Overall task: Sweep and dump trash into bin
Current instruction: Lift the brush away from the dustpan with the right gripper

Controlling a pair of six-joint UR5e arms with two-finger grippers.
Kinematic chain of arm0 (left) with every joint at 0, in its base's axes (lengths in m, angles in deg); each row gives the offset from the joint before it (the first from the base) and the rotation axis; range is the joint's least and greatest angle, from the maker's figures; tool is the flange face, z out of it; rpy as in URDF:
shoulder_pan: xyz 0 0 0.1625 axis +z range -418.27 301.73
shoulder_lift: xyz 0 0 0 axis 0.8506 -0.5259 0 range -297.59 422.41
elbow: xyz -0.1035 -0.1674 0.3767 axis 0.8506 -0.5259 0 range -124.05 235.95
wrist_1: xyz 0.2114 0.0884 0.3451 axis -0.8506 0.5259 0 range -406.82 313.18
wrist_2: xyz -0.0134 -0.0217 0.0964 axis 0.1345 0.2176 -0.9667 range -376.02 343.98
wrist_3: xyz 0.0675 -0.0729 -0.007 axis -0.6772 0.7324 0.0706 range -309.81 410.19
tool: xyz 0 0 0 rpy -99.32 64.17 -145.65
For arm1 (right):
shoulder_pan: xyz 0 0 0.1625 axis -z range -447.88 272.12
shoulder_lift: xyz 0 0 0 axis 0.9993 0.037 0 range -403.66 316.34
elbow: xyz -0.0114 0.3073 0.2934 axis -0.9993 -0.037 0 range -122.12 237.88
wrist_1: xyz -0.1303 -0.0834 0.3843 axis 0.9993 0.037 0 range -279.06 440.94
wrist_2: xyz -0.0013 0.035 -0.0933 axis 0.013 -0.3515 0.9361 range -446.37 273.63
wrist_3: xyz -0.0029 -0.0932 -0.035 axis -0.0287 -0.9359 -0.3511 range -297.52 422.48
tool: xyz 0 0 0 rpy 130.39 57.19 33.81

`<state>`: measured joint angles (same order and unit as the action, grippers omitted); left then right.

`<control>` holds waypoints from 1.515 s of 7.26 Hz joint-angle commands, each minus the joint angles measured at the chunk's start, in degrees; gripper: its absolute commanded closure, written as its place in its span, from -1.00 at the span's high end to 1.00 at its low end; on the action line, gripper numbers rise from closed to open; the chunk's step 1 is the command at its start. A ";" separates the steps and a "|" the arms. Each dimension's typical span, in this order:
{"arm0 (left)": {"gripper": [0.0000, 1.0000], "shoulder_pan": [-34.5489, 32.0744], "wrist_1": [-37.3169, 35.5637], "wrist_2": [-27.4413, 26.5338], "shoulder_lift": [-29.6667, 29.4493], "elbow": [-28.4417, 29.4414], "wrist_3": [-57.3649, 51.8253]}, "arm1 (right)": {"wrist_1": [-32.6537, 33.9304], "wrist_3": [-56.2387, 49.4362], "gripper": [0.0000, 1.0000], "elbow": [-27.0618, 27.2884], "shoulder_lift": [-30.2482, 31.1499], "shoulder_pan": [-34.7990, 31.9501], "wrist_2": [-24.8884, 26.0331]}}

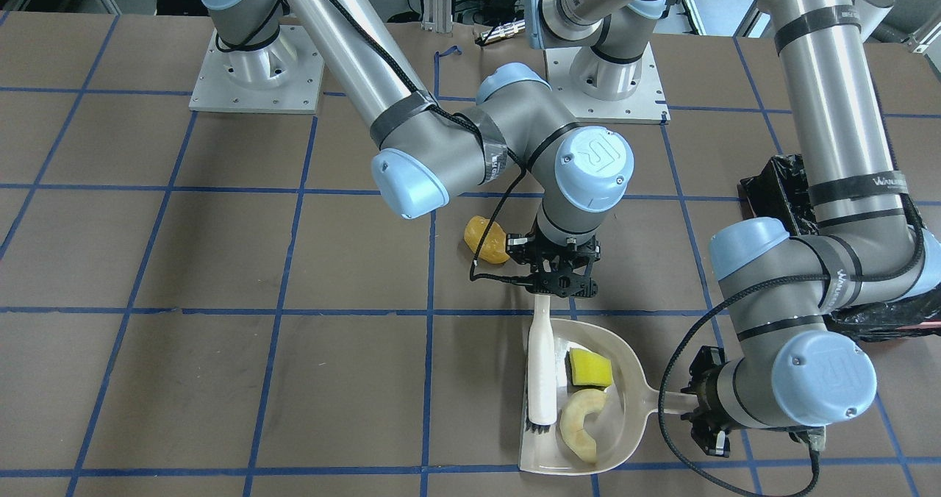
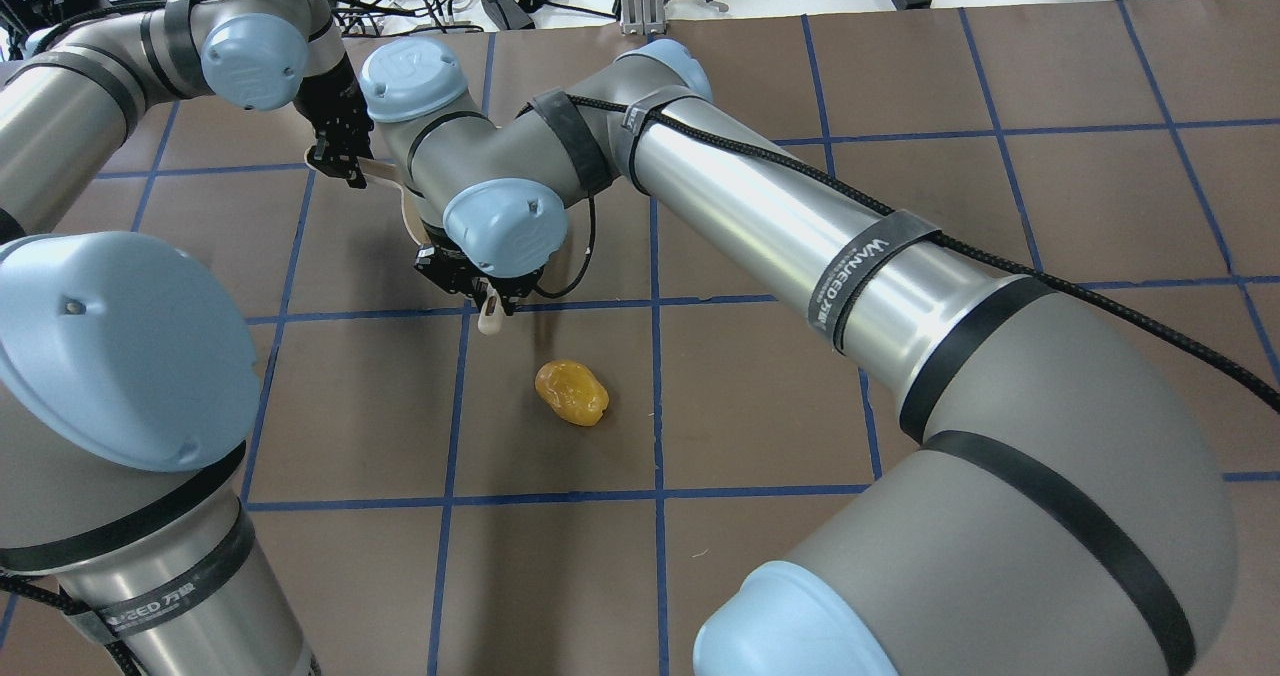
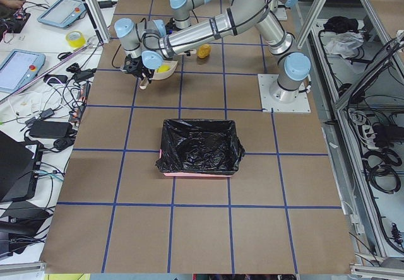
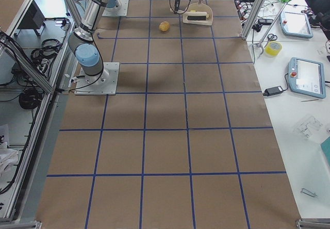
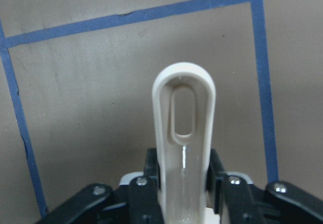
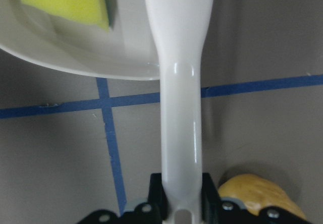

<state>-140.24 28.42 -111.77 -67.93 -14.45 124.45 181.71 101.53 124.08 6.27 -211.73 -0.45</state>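
Note:
A beige dustpan [image 1: 626, 398] lies on the table, and my left gripper [image 1: 709, 409] is shut on its looped handle [image 5: 184, 128]. Inside the pan are two pieces of trash, the yellow sponge piece [image 1: 590, 368] and the pale crescent [image 1: 583, 425]. A white brush [image 1: 542, 379] rests along the pan's open side, bristles down. My right gripper [image 1: 562, 280] is shut on the brush handle [image 6: 180, 133]. The golden-brown lump [image 1: 487, 240] sits on the table outside the pan, just beside the right gripper. The bin [image 3: 201, 147], lined with black plastic, stands apart, behind the left arm.
Blue tape lines grid the brown table [image 2: 760, 396]. Both arm bases [image 1: 257, 78] are bolted on at the robot's side. The right arm's long forearm [image 2: 800, 246] spans the middle of the table. Tablets and cables lie on side benches [image 4: 304, 79] beyond the table edge.

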 commanded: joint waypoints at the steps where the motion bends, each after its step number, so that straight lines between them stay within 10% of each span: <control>1: -1.00 0.05 0.00 0.13 0.09 0.00 -0.24 | -7.30 -4.74 -0.79 1.03 4.45 4.73 2.06; 6: -1.00 0.75 3.77 0.82 2.81 -0.26 -1.21 | -3.49 -18.01 -0.81 29.90 25.53 15.46 4.61; 11: -1.00 2.15 3.34 2.24 8.16 -8.33 -8.23 | -3.12 -20.51 -0.81 33.82 27.94 18.56 6.37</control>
<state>-138.92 32.17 -109.56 -61.28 -20.37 118.14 178.55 81.18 157.71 34.13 -193.19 6.00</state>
